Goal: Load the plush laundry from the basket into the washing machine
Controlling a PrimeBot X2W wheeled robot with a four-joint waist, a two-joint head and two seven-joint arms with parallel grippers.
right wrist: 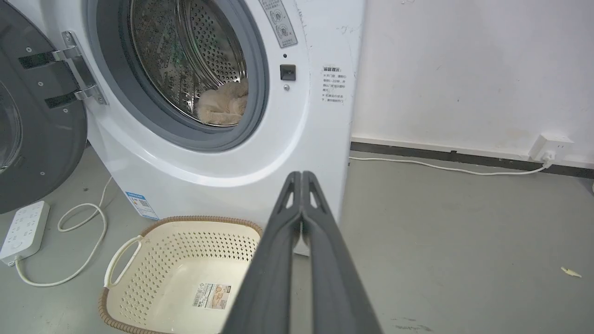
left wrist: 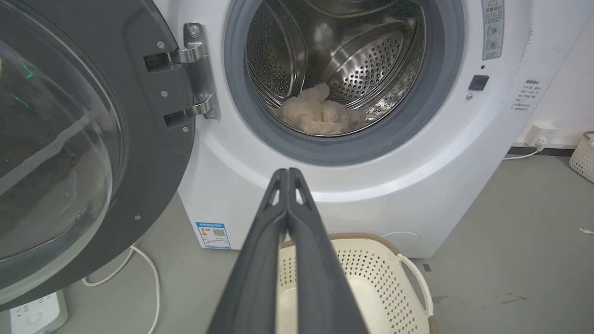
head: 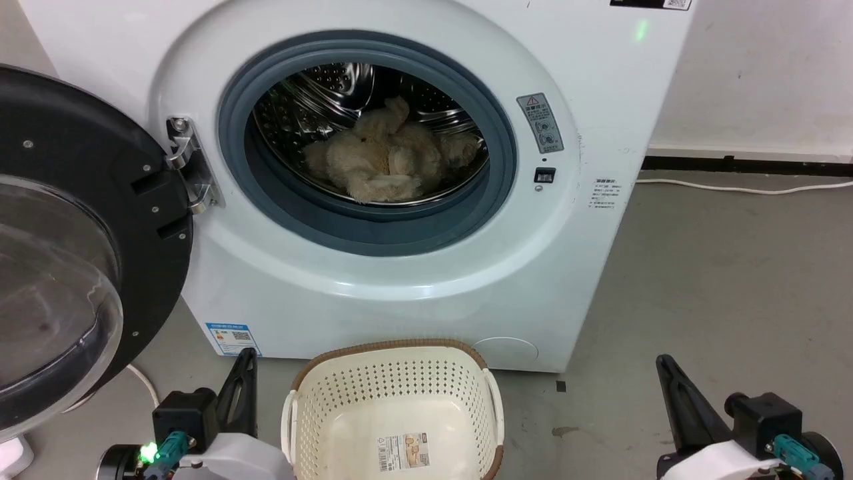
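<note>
Leftmost, the black-rimmed glass door [head: 154, 200] hangs open. At lower left, the left end effector [head: 248, 363] is closed, empty. Well above it, upper centre, the fluffy beige plush laundry [head: 386, 160] lies in the drum [head: 320, 87] of the white front-loading washing machine [head: 373, 293]. Bottom centre sits the cream perforated plastic basket [head: 393, 345]. At lower right, the right end effector [head: 663, 367] is closed, empty.

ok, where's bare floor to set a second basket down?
Widest bare patch: grey floor right of the washing machine, between the wall cable and the basket. The basket's inside is bare too. Crowded: left, under the open door, with a power strip and looped cord.
</note>
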